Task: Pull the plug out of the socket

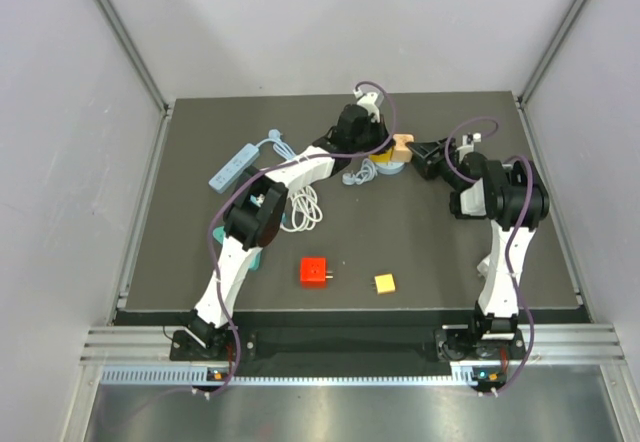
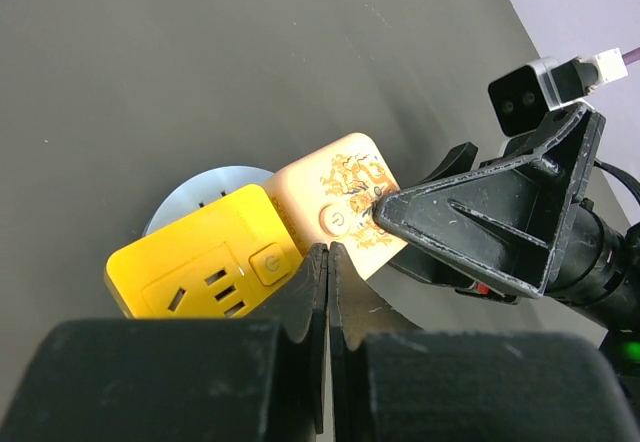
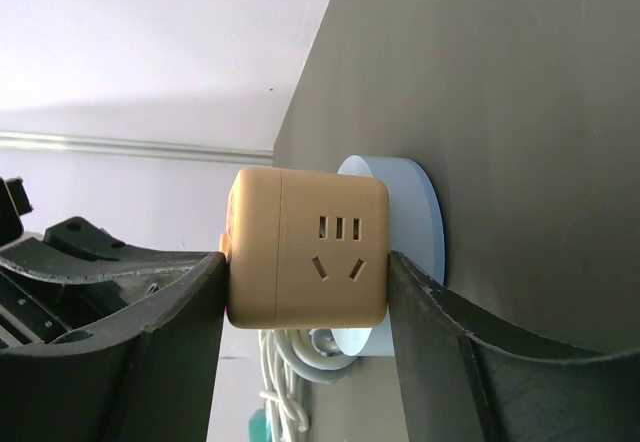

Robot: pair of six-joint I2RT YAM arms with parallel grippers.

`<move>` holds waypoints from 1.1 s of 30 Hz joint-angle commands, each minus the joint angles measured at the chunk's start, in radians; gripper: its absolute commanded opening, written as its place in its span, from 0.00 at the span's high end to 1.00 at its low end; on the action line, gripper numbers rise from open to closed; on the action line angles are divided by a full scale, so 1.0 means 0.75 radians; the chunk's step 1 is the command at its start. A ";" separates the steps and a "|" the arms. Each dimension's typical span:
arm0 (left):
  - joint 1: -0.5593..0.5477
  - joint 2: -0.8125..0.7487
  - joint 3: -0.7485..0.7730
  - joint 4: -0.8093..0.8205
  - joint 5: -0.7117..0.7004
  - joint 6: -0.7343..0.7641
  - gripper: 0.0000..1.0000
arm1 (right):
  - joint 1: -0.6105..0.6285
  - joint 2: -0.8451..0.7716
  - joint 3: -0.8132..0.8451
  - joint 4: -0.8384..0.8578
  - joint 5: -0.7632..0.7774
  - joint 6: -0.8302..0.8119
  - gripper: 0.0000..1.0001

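On the left of the counter [image 1: 450, 262] lay a pale blue power strip [image 1: 232, 167] and a coiled white cable [image 1: 305, 205]. Nearer the front sat a red cube adapter [image 1: 315, 271] and a small yellow block [image 1: 385, 283]. At the back middle, the left fingers [image 2: 320, 277] were pressed together on nothing, tips at the seam between a yellow cube socket [image 2: 200, 267] and the peach cube plug [image 2: 335, 197], which stood against a pale blue round base [image 3: 412, 217]. The right fingers [image 3: 425, 307] clamped the peach cube's two sides.

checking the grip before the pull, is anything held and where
The right gripper clamps the tan cube by two opposite side faces; the left gripper is shut with nothing between.
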 commanded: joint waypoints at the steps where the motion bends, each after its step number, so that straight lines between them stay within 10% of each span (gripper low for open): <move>1: -0.016 0.065 -0.124 -0.261 -0.069 0.055 1.00 | 0.025 0.001 0.045 0.585 -0.011 0.112 1.00; 11: -0.016 0.095 -0.102 -0.245 -0.063 0.042 1.00 | 0.051 -0.318 -0.043 0.174 0.010 -0.387 1.00; 20: -0.016 0.091 -0.116 -0.240 -0.059 0.044 1.00 | 0.035 -0.054 0.061 0.595 -0.040 0.024 1.00; 33: -0.016 0.124 -0.102 -0.240 -0.041 0.028 1.00 | 0.035 -0.115 0.120 0.576 -0.054 0.061 1.00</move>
